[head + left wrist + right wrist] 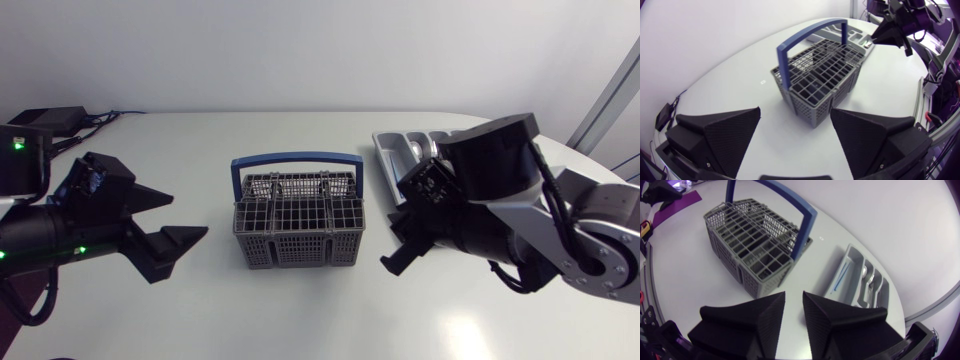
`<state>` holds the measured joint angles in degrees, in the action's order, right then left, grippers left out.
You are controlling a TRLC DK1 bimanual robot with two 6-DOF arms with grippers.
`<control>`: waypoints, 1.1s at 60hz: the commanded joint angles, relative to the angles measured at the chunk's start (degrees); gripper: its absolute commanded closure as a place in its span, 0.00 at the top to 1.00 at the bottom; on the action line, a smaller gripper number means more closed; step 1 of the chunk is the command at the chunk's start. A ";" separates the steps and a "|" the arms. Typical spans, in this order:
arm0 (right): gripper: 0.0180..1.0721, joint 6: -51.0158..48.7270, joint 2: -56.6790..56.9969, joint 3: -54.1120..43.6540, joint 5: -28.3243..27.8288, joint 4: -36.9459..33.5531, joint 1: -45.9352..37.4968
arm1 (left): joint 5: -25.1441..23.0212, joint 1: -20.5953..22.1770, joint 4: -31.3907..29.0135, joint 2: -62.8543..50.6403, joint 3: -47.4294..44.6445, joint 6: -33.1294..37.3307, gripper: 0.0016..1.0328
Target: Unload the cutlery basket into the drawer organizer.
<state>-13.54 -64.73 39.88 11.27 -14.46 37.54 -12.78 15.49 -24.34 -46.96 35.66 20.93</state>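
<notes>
Cutlery basket (297, 222): grey mesh with a blue hoop handle, upright at mid-table between our two grippers, touched by neither. Drawer organizer (396, 150): grey, behind the basket to its right, partly hidden by our right arm, cutlery lying in its compartments. Left gripper (190, 214): fingers spread wide, holding nothing, pointed at the basket. Right gripper (793, 296): fingers narrowly apart, holding nothing. White table (300, 320).

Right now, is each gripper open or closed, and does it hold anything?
Left gripper: open wide, holding nothing.
Right gripper: open by a narrow gap, holding nothing.
</notes>
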 commanded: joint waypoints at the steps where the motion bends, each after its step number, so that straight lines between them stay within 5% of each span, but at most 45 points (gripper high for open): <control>1: 0.12 2.55 -2.95 3.36 -0.63 1.71 1.57 | -1.20 4.29 0.87 -0.68 0.29 -2.65 0.91; 6: 0.12 2.73 -5.14 4.68 -0.81 3.38 3.33 | -2.34 6.57 1.93 -1.91 1.08 -3.44 0.78; 15: 0.12 3.52 -8.31 6.18 -3.01 6.02 3.95 | -5.59 6.57 7.90 -5.69 1.96 -5.37 0.31; 21: 0.12 3.61 -9.71 6.18 -4.06 8.48 3.95 | -8.32 5.52 11.68 -10.08 2.48 -6.43 0.17; 66: 0.11 4.22 -24.39 9.69 -8.28 14.11 1.40 | -8.41 0.60 21.44 -28.36 2.22 -3.70 0.11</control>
<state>-10.63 -86.91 48.36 2.85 -0.60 39.24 -20.78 16.73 -3.92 -74.32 37.60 16.51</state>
